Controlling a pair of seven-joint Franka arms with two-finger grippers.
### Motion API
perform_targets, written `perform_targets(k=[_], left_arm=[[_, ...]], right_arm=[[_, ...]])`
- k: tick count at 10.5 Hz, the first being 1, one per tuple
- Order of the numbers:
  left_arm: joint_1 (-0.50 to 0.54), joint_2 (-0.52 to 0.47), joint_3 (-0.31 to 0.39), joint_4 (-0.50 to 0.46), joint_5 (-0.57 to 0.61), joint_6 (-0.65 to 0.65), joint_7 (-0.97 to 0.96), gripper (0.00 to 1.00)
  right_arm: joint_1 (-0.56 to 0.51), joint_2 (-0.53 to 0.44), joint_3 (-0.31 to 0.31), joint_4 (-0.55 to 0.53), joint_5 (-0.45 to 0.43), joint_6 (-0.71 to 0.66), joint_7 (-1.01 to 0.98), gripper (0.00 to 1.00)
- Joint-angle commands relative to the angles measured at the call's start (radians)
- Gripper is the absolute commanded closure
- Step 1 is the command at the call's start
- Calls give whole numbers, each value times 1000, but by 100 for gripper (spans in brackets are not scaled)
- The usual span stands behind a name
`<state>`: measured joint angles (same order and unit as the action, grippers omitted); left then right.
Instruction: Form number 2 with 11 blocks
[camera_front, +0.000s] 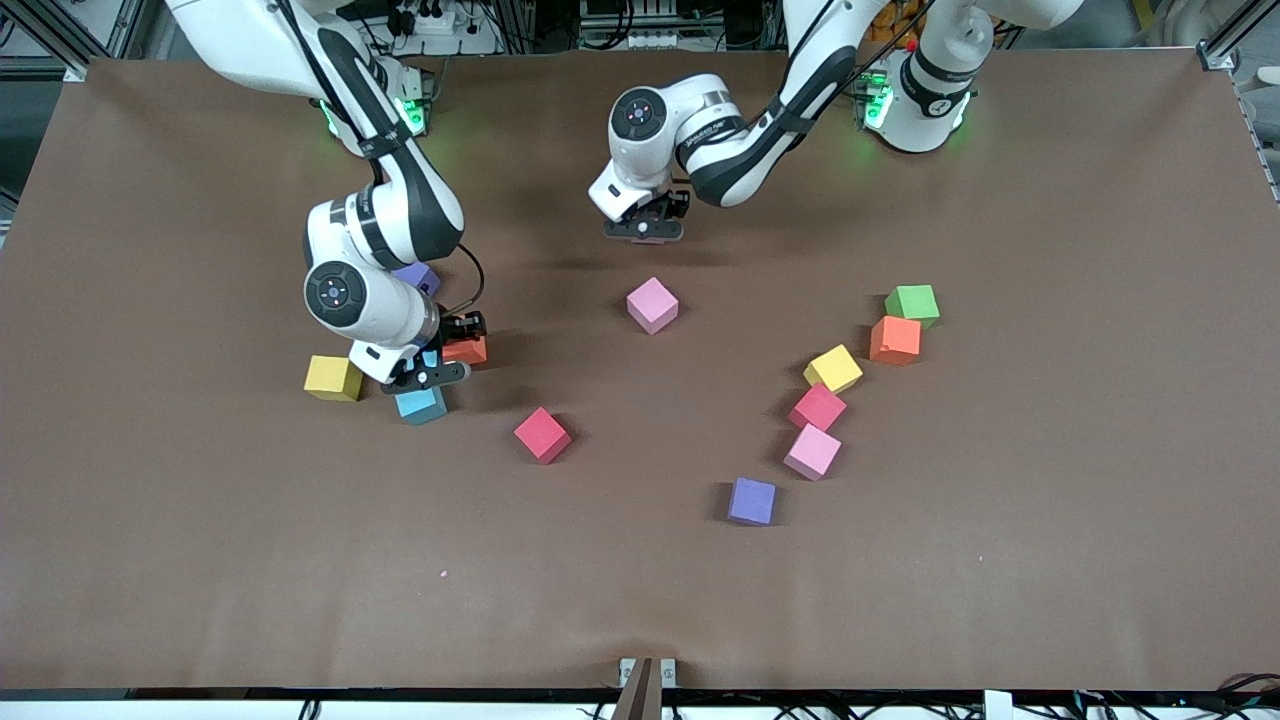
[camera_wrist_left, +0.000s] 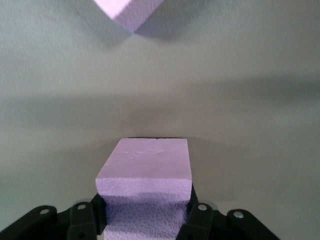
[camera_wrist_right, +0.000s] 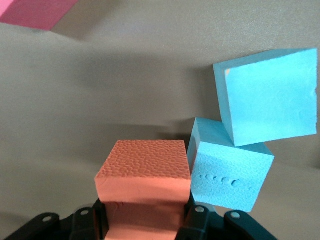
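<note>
While you watch: left tool (camera_wrist_left: 145, 220) pinches pink cube (camera_wrist_left: 147, 175), low over tabletop (camera_front: 1050, 560) centre toward robots' edge; second pink cube (camera_front: 652, 304) just nearer front camera. Right tool (camera_wrist_right: 145, 220) pinches orange cube (camera_wrist_right: 145, 172) over tabletop toward right arm's end, just beside two blue cubes (camera_wrist_right: 232, 170), upper one tilted on lower. No digit formed; other cubes scattered.

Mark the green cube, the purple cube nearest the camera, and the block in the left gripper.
green cube (camera_front: 912, 302), front view, top face
purple cube (camera_front: 752, 500), front view, top face
pink block (camera_wrist_left: 146, 165), left wrist view, top face
</note>
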<state>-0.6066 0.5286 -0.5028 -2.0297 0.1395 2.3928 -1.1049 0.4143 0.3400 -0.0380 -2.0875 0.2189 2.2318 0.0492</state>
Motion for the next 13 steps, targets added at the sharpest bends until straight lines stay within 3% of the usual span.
perform_targets(k=[1, 5, 6, 7, 9, 13], left_arm=[[-16, 37, 13, 48, 37, 0, -29, 81], [-16, 56, 24, 66, 69, 0, -30, 76], [-16, 54, 24, 66, 68, -1, -33, 58], [-10, 51, 26, 65, 66, -6, -35, 1], [-2, 18, 26, 66, 61, -45, -33, 0], [106, -61, 24, 69, 54, -115, 11, 0]], right_arm=[[-8, -19, 6, -13, 8, -8, -17, 70], [-5, -19, 6, -13, 8, -8, -17, 70], [-3, -19, 6, -13, 8, -8, -17, 70], [-3, -19, 6, -13, 8, -8, -17, 70], [-2, -19, 6, -13, 8, -8, -17, 70], [44, -32, 12, -10, -7, -9, -18, 70]])
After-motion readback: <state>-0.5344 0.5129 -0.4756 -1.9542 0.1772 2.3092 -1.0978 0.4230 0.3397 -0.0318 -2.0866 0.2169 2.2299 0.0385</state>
